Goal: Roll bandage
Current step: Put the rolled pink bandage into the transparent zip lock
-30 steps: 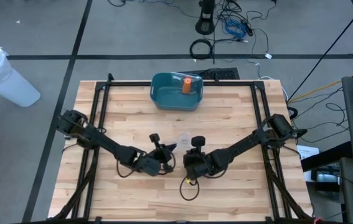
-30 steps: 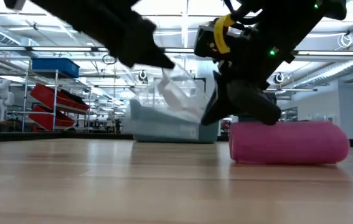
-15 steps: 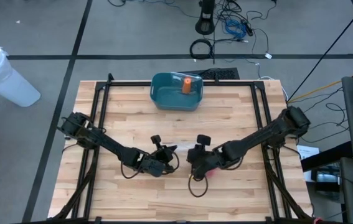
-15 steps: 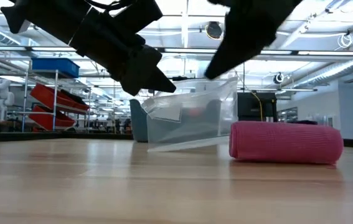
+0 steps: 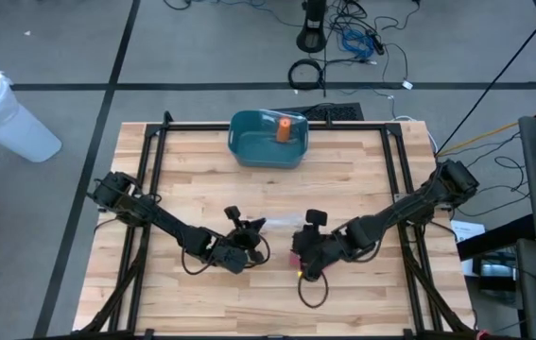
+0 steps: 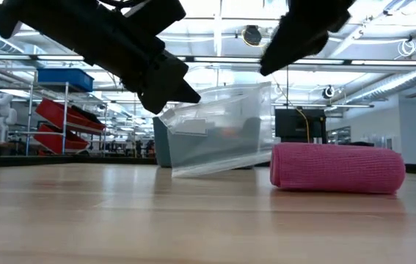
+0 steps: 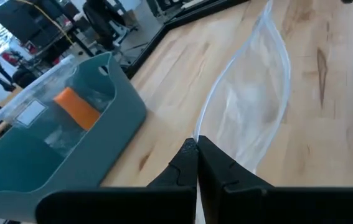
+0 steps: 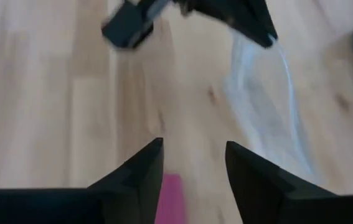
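A pink rolled bandage [image 6: 336, 169] lies on its side on the wooden table; in the right wrist view it [image 8: 171, 196] shows below my right gripper. My right gripper [image 8: 192, 165] hangs open above the bandage, raised clear of it [image 6: 303, 37]. A clear plastic bag [image 6: 219, 132] hangs beside the bandage, toward the table's left. My left gripper [image 7: 196, 155] is shut on it. In the high view the two grippers stand close together at mid-table, left [image 5: 251, 246] and right [image 5: 302, 251]. My left gripper pinches the bag's edge [image 7: 202, 134] between its two shut fingers. The fingers come nearly level from the table's left, slanting slightly down. The bag stretches away from the fingertips, tilted, with its lower edge [image 6: 193, 173] down at the tabletop.
A teal bin [image 5: 268, 139] with an orange object [image 5: 285, 129] stands at the table's far edge, middle. Black frame rails [image 5: 154, 151] run along the table's sides. Bare wood lies near the front edge [image 5: 277, 312].
My right gripper has opened, let go of the clear plastic bag and risen off it, turning as it rose. The bandage stays lying on the table. My left gripper has sunk a little with the bag, which has dropped from a bunched state and spread out down to the tabletop.
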